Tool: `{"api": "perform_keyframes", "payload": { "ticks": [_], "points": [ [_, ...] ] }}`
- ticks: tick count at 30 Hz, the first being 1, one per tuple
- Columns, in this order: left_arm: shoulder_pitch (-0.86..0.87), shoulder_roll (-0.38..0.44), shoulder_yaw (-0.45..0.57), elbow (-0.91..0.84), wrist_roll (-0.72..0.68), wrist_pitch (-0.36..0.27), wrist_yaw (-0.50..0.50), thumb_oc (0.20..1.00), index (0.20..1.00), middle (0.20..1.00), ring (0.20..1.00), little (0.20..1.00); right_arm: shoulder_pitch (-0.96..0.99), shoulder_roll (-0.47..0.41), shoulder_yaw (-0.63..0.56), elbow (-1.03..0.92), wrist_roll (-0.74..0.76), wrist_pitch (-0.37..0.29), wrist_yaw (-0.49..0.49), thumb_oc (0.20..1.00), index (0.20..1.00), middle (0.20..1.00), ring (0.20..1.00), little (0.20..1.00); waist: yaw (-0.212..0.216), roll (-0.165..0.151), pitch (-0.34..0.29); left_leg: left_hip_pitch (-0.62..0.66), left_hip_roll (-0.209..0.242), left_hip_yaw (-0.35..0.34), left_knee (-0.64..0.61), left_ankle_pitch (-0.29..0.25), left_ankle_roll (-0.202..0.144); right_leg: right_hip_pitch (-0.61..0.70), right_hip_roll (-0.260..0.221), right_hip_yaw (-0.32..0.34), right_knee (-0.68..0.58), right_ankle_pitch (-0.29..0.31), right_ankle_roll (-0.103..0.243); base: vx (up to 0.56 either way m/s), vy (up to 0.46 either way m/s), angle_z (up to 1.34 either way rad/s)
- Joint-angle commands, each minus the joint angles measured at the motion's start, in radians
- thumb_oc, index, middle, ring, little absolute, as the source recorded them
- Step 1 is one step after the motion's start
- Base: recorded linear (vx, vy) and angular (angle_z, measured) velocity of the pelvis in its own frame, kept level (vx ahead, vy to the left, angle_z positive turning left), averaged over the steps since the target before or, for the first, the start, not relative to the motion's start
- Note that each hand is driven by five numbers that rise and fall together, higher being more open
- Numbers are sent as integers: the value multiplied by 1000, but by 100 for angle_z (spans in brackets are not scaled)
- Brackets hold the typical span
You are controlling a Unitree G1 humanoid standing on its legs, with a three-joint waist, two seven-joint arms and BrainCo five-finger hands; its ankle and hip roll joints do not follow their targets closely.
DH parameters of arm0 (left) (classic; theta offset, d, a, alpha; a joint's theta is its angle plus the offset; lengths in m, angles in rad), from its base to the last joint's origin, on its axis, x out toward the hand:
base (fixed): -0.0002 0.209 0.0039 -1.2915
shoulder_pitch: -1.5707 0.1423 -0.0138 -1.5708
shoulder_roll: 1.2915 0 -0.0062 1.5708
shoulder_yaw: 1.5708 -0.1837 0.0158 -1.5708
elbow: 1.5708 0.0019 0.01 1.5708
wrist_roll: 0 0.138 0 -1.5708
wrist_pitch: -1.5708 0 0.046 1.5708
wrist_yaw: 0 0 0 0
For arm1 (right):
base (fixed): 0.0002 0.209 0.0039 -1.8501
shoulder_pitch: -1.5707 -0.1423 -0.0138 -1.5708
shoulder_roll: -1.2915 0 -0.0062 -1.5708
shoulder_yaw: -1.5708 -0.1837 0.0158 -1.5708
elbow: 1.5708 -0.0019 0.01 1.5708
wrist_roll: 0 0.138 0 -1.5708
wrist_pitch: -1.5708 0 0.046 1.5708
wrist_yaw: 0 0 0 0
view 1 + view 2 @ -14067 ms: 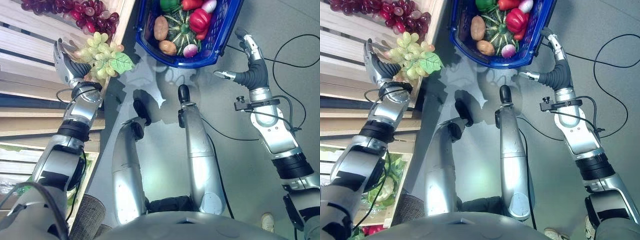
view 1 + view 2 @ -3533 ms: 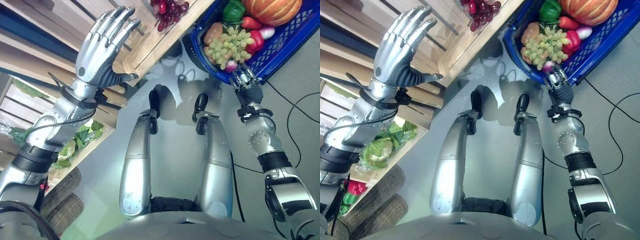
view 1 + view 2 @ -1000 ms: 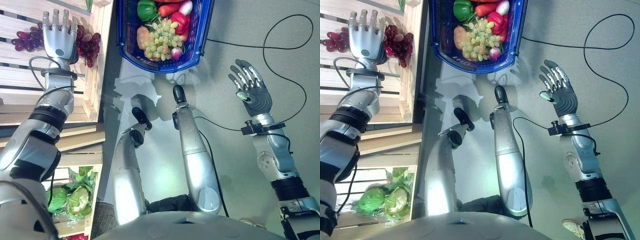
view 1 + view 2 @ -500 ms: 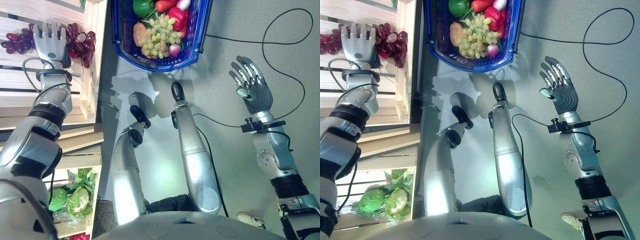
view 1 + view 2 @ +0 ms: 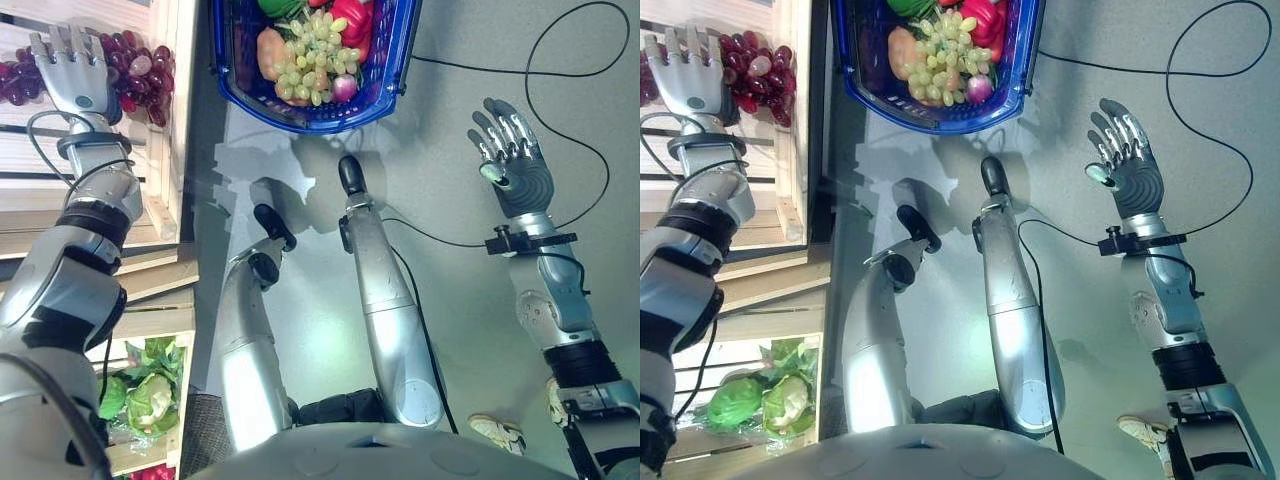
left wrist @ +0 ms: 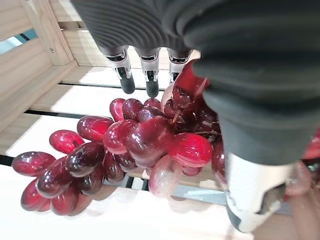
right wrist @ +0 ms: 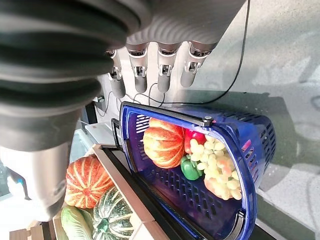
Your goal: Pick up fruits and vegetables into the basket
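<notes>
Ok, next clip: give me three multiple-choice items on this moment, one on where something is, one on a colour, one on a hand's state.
1. Where do the green grapes lie?
A. in the blue basket
B. on the floor
C. in the wooden crate

2. What colour are the grapes by the left hand?
A. green
B. dark red
C. black

3. How is the right hand?
A. shut on a pepper
B. shut, holding nothing
C. open, holding nothing

Answers:
1 A, the green bunch rests on the other produce inside the basket.
2 B, the red grapes lie in the crate under the left hand's fingers.
3 C, its fingers are spread over the bare floor.
</notes>
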Motion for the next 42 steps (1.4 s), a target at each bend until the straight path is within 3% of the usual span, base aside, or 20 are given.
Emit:
{"api": "perform_keyframes", "payload": {
  "ticks": [1,2,4,15,24,27,30,33,36,40,42],
  "points": [
    [12,40,9,78,39,69,-10,1000,1000,1000,1000,1000,0,0,14,-8,7,-76,5,1000,1000,1000,1000,1000,2,-46,-54,-20,-56,22,-56,-26,40,-13,35,-70,26,-46,21,-9,-23,-3],
    [10,38,6,77,40,66,-12,1000,1000,1000,1000,1000,-2,0,16,-8,8,-76,5,1000,1000,1000,1000,1000,3,-47,-54,-20,-56,22,-56,-26,40,-13,35,-70,26,-46,22,0,0,0],
    [11,32,2,73,47,63,-18,200,200,200,200,200,-6,-2,18,-9,2,-79,3,1000,1000,1000,1000,1000,3,-49,-54,-20,-56,20,-59,-25,39,-11,37,-70,22,-45,23,0,0,0],
    [78,34,35,35,-126,-69,40,200,200,200,200,200,6,-8,15,-38,-77,-61,19,1000,1000,1000,1000,1000,12,-37,-54,36,-66,22,-92,-16,29,39,30,-71,-7,-42,28,0,0,0],
    [219,41,201,-140,-391,-236,55,200,200,200,200,200,71,-9,4,-91,-190,-22,46,1000,1000,1000,1000,1000,38,-14,-54,151,-85,25,-143,-10,27,153,17,-91,-54,-52,30,-10,5,4],
    [276,26,267,-177,-563,-275,-21,200,200,200,200,200,81,-9,5,-119,-240,19,42,1000,1000,1000,1000,1000,44,-12,-54,186,-87,27,-153,-10,27,190,14,-98,-63,-57,31,-8,7,6],
    [334,-6,338,-195,-763,-361,-130,200,200,200,200,200,80,-11,9,-138,-293,52,10,1000,1000,1000,1000,1000,52,-8,-54,213,-89,27,-164,-7,29,219,10,-106,-72,-59,30,-1,4,2],
    [428,-67,435,-246,-1075,-448,-310,200,200,200,200,200,86,-3,-1,-166,-309,129,10,1000,1000,1000,1000,1000,60,0,-54,254,-97,22,-181,-7,32,261,8,-112,-84,-68,28,-3,35,3],
    [503,-118,491,-303,-1270,-474,-433,200,200,200,200,200,89,3,-13,-177,-331,166,12,1000,1000,1000,1000,1000,66,12,-54,285,-100,24,-191,-9,36,290,2,-115,-93,-75,25,9,66,4],
    [612,-170,539,-422,-1389,-485,-542,200,200,200,200,200,106,17,-29,-203,-316,222,30,1000,1000,1000,1000,1000,77,20,-54,324,-107,20,-200,-15,41,333,-1,-121,-102,-84,22,5,47,4],
    [644,-169,543,-496,-1400,-493,-556,200,200,200,200,200,113,23,-25,-206,-277,293,23,1000,1000,1000,1000,1000,84,20,-54,337,-109,18,-201,-17,44,349,-2,-122,-107,-85,20,0,5,5]
  ]
}}
